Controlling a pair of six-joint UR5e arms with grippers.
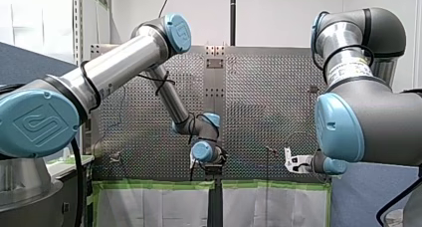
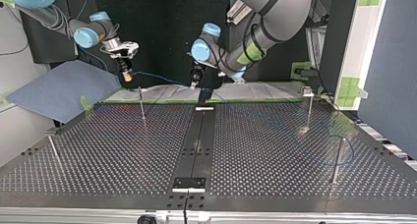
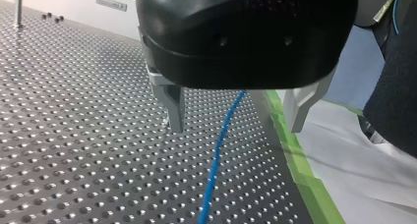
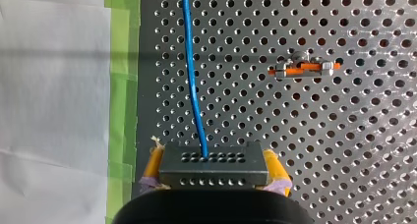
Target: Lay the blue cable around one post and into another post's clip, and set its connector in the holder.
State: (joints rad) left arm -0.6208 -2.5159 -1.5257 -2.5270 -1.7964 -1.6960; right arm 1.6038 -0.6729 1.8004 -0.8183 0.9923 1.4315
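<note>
Two arms reach over the perforated table (image 1: 259, 87) in the front view. My left gripper (image 1: 206, 162) hangs at the lower middle of the frame and my right gripper (image 1: 297, 163) at the lower right. Both are close to the green tape (image 1: 154, 184) along the table's edge. I cannot tell how their fingers stand from here.

In the top view my right gripper sits at the upper left of the frame, clenched on the connector (image 2: 128, 76), which it holds in the air above the table's far edge. The blue cable (image 2: 157, 77) runs from the connector toward the right and reaches my left gripper at the upper middle. Further on it shows faintly across the table's right half and curves by a post (image 2: 337, 160) at the right. A second post (image 2: 142, 106) stands just below my right gripper. A black plate (image 2: 189, 183) lies at the lower middle.

In the left wrist view the metal fingers (image 3: 173, 108) are spread wide and released. The blue cable passes between them, touching neither, and runs down onto the table ahead of the gripper.

In the right wrist view the yellow pads (image 4: 153, 165) press on both ends of the dark grey connector. The cable leaves the connector's face and runs ahead of the gripper, just beside the green tape. An orange clip (image 4: 305, 69) stands ahead, apart from the cable.
</note>
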